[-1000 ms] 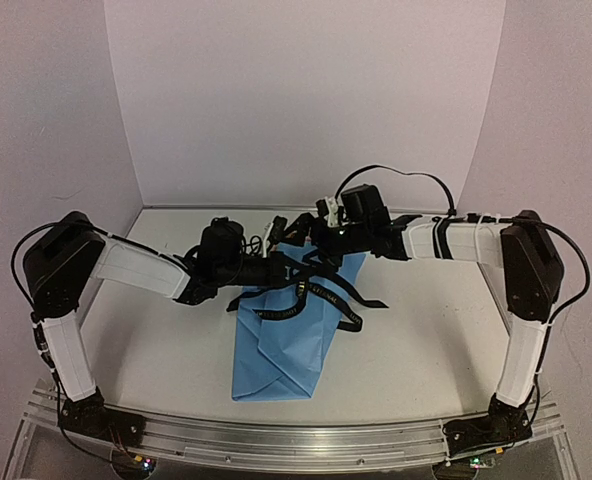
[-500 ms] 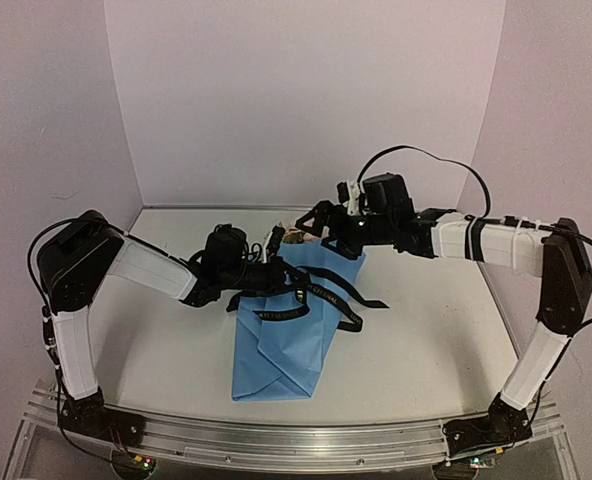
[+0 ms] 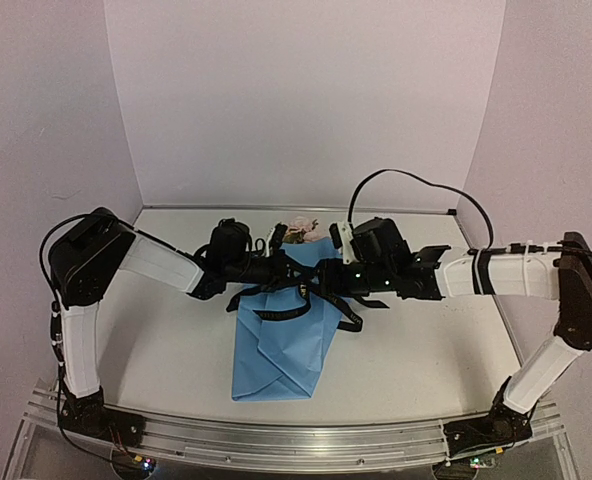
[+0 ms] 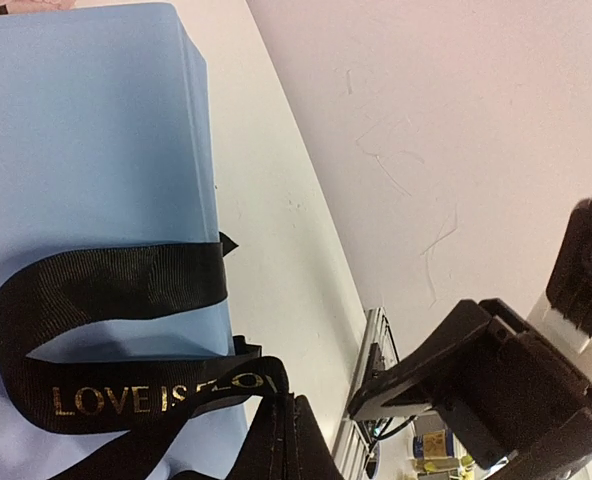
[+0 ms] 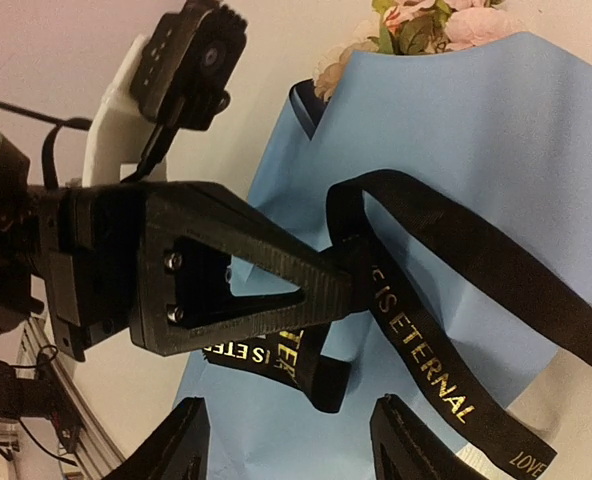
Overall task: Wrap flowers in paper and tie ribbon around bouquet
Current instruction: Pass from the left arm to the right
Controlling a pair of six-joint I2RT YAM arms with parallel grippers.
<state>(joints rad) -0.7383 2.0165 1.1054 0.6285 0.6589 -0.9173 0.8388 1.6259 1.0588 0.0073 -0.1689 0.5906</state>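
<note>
the bouquet [image 3: 281,350] lies on the table [image 3: 426,350], folded tail nearest the arm bases. at its middle the left gripper [image 5: 348,272] pinches the black ribbon [image 5: 446,250]; the right gripper [image 5: 291,410] hovers spread over that loop. the flowers [image 5: 426,25] poke out farthest back.

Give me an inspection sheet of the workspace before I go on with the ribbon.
Surface: white table, the wrapped bundle lying near its middle.
Job's things: light blue paper folded around the flowers, whose heads show at the far end; black ribbon with gold lettering looped loosely across the paper; cannot tell whether it is knotted.
Clutter: nothing seen.
Pincers: left pincer shut on the ribbon where its strands cross; right pincer open, over the bundle beside that crossing.
Cables: black cable arcs above the right arm, away from the bundle.
Surroundings: pale walls on three sides; metal rail along the near edge.
</note>
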